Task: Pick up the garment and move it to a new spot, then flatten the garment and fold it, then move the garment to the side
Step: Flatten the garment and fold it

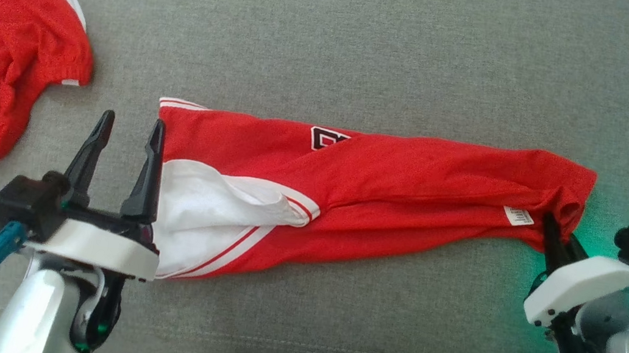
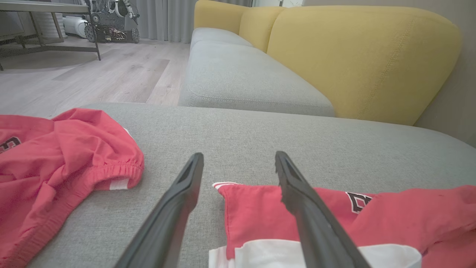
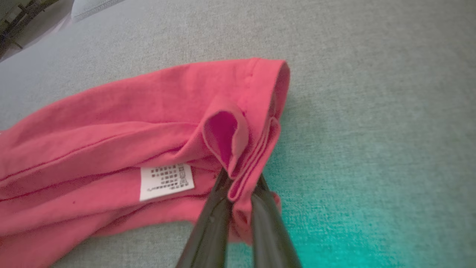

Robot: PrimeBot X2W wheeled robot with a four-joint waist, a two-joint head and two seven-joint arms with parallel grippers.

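One end is held: the garment [image 1: 388, 180] lies stretched across the grey cushion [image 1: 368, 55], right hem pinched by the right gripper [image 1: 557, 235]. The left gripper [image 1: 124, 140], spread at its left edge, may catch one layer, skewing any lift

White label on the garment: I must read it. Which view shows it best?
Right wrist view: the label is large and close. Head view has it tiny; left wrist view faces the other end of the garment.
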